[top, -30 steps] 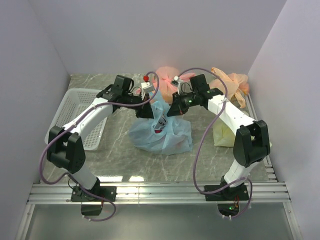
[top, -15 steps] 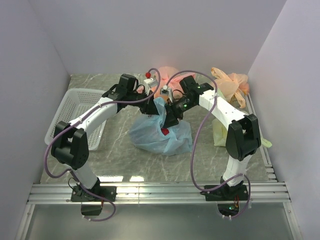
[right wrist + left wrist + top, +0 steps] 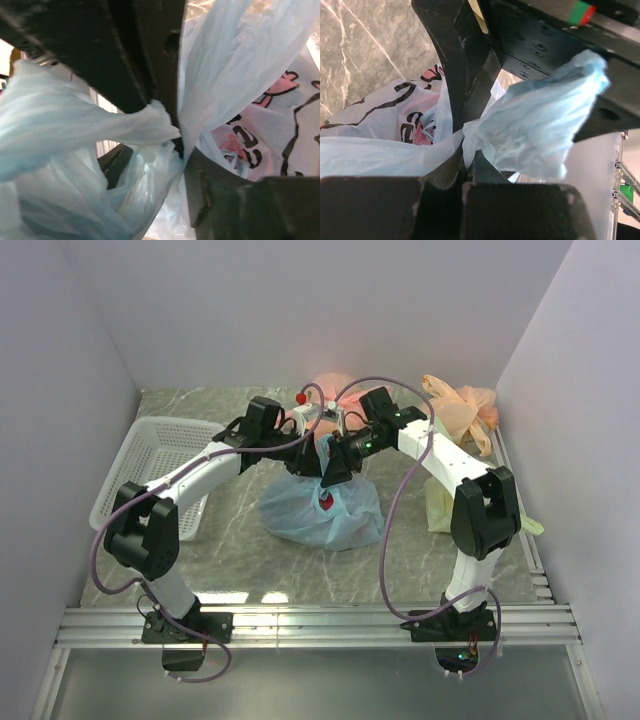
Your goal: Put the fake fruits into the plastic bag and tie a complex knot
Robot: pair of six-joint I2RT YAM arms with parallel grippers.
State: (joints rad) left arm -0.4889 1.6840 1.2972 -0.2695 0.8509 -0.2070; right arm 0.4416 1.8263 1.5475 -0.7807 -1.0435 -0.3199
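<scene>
The light blue plastic bag (image 3: 325, 512) with the pink-and-dark print sits mid-table, and a red fruit (image 3: 325, 503) shows through its top. The other fruits are hidden inside. My two grippers meet right above the bag's mouth. My left gripper (image 3: 310, 456) is shut on a bunched blue handle (image 3: 530, 130), whose end sticks out sideways past its closed tips (image 3: 467, 167). My right gripper (image 3: 338, 464) stands close against it with its jaws apart. Blue handle plastic (image 3: 150, 165) fills the gap between its fingers (image 3: 215, 195). No finished knot shows.
A white basket (image 3: 150, 475) stands at the left. Pink-orange bags lie at the back middle (image 3: 335, 388) and the back right (image 3: 465, 405). A yellow-green bag (image 3: 440, 505) sits by the right arm. Purple cables loop over both arms.
Both grippers have closed in on each other over the bag's mouth, the left moving right and the right moving left. The handles are now bunched together between them.
</scene>
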